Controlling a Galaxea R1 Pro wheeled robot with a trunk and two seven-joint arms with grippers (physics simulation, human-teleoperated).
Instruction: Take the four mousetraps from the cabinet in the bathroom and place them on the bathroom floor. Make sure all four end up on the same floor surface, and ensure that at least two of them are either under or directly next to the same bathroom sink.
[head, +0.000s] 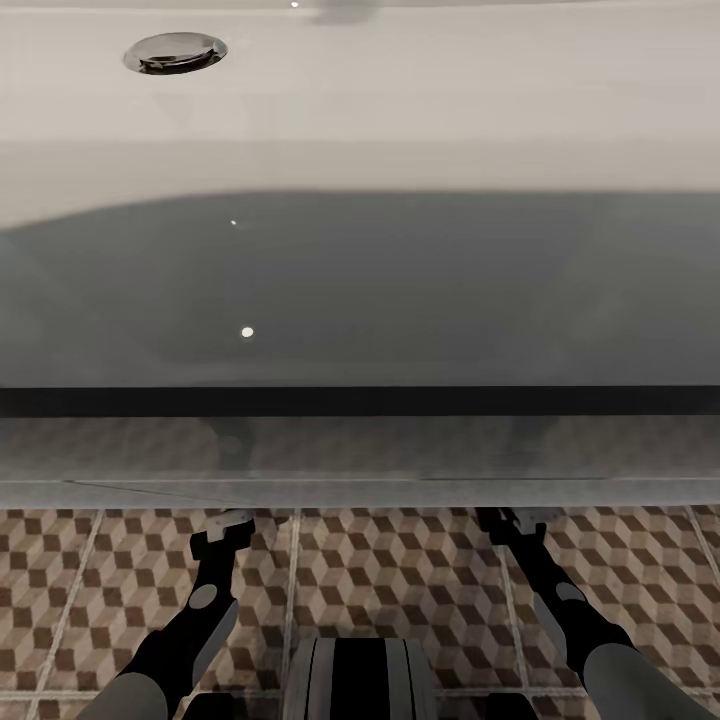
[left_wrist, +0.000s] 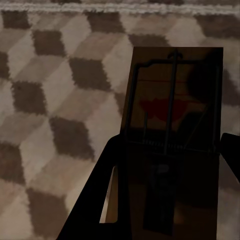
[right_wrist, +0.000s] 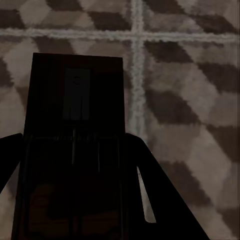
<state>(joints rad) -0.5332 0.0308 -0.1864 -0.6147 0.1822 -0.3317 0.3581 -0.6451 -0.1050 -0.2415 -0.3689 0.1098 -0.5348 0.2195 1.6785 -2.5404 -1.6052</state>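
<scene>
Dark-brown mousetrap (left_wrist: 172, 135) sitting clamped between left gripper (left_wrist: 167, 175) fingers, over cube-tiled bathroom floor (left_wrist: 50, 100). Right gripper (right_wrist: 75, 170) likewise pinching second mousetrap (right_wrist: 75, 100). Both hanging just below front edge of white sink (head: 400, 120). Risk: releasing from height, trap bouncing clear of sink.

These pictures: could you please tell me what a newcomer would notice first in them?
The white sink with its chrome drain spans the head view's upper part, above the cube-patterned floor. Each wrist view shows a dark mousetrap between black fingers over the tiles: the left mousetrap has a red patch, and the right mousetrap is in shadow.
</scene>
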